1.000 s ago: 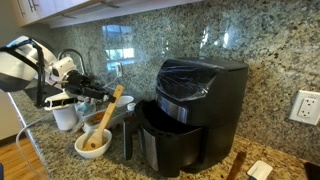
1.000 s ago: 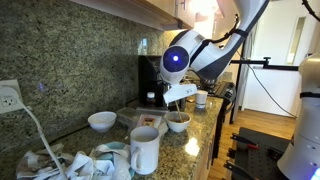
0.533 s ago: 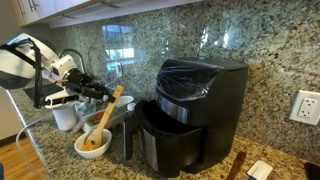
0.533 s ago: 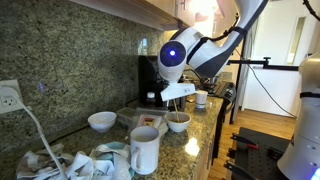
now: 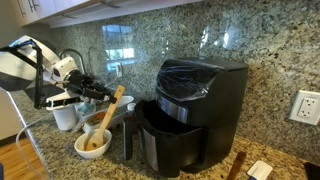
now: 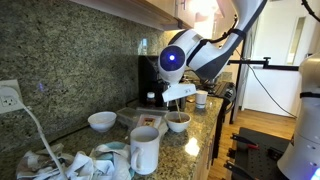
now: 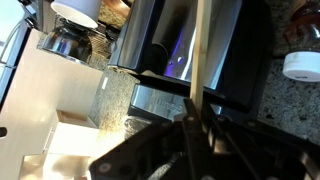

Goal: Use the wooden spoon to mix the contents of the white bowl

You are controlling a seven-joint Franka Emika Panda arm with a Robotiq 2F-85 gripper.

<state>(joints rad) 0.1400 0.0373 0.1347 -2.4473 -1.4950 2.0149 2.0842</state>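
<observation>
Granite backsplash (image 5: 270,40) is speckled and glossy. The pale, straight-handled wooden spoon (image 5: 104,117) leans with its head in the round white bowl (image 5: 88,153), amid tan grainy contents (image 5: 89,141). The gripper (image 5: 108,98) is clamped on the upper handle, above the bowl. A boxy black air fryer (image 5: 190,110) and a white cup (image 5: 65,118) flank the bowl closely.
</observation>
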